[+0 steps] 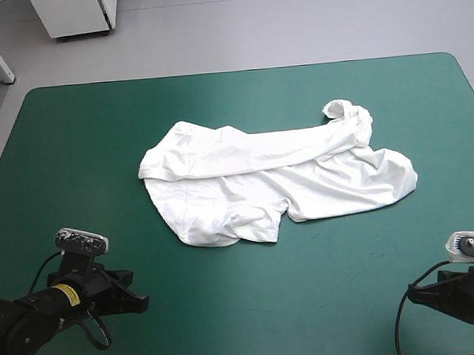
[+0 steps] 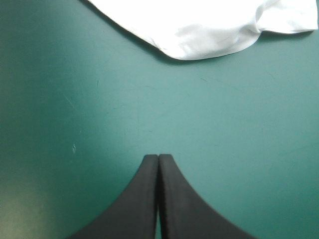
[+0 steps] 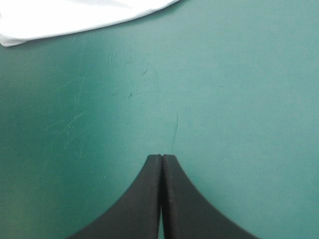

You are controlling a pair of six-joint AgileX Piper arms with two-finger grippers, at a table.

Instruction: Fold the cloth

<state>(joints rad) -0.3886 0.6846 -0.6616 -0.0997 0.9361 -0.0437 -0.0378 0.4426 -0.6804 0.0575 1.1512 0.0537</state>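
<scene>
The table (image 1: pixel 74 139) has a teal-green cover (image 1: pixel 252 297) that runs out to rounded corners at the far edge. In the right wrist view the cover shows fine pale scratches (image 3: pixel 110 62) and one thin dark line (image 3: pixel 175 129). The left wrist view shows a few fainter marks (image 2: pixel 70 102).

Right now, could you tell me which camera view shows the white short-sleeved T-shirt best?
The high view: the whole white short-sleeved T-shirt lies rumpled, all edges visible. The left wrist view catches only a rounded edge, the right wrist view only a thin strip.
</scene>
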